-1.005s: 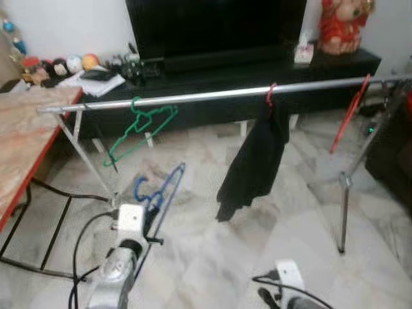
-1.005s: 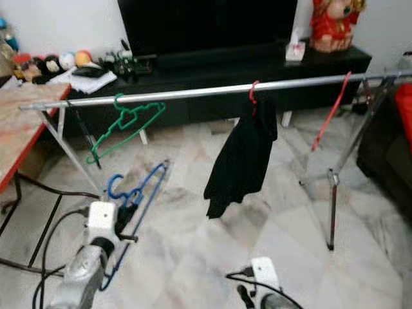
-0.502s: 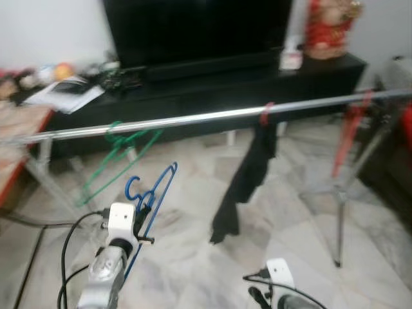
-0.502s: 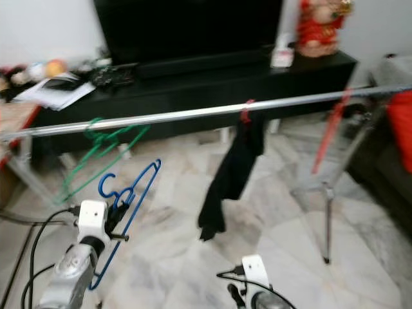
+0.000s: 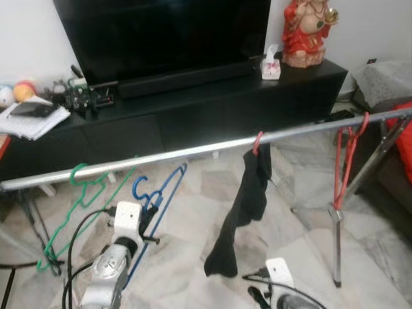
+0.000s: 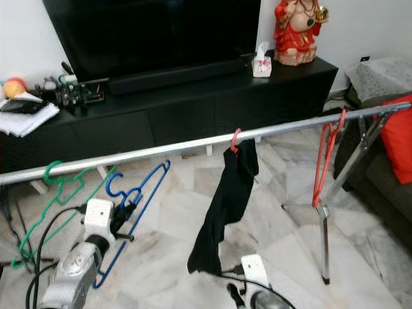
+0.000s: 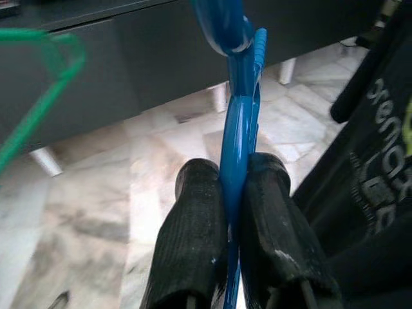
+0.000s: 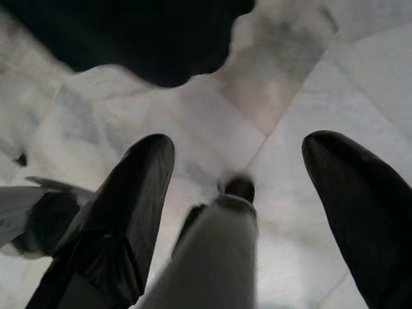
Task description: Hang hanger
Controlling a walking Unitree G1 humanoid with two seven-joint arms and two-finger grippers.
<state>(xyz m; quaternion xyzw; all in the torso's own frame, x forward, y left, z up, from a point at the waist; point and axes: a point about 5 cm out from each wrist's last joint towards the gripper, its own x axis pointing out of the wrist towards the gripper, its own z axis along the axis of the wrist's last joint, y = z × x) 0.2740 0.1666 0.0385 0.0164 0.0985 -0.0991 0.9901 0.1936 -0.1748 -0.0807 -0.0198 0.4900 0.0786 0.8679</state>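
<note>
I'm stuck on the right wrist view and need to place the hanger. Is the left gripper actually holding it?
Observer: Yes, the left gripper is shut on the blue hanger; its fingers pinch the thin blue frame.
Operator: Where is its hook relative to the rail?
Observer: The hook is just below the silver rail, not over it yet.
Operator: What already hangs there?
Observer: A green hanger toward the robot's left, a black garment on a red hanger mid-rail, and another red hanger toward the right.
</note>
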